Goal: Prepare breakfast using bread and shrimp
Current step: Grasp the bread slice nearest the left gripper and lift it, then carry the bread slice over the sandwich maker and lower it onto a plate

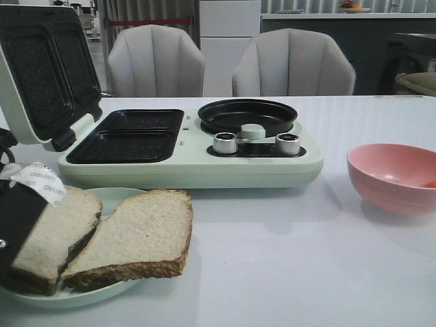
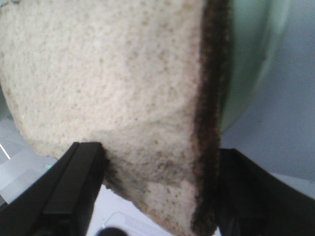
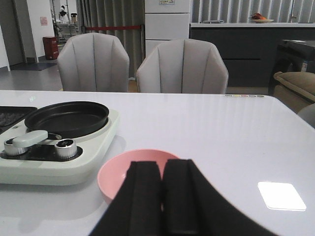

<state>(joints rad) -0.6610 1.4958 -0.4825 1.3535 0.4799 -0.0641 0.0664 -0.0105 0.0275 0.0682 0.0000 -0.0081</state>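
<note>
Meanwhile the black left gripper (image 2: 157, 196) straddled one slice of the pale brown-crusted sandwich bread (image 1: 129, 238), fingers (image 2: 74, 187) at either edge; grip firmness unclear. Both slices lay on a pale green round plate (image 1: 75, 294) just in front of the mint-green breakfast maker with black plates (image 1: 191, 146). To its right sat a pink round bowl (image 1: 395, 174) holding an orange shrimp piece (image 1: 428, 184). The right gripper (image 3: 162, 196) hung clenched, empty, near that bowl.

Likely a showroom: padded chairs (image 3: 182, 66), rope barrier (image 3: 114, 27)
</note>
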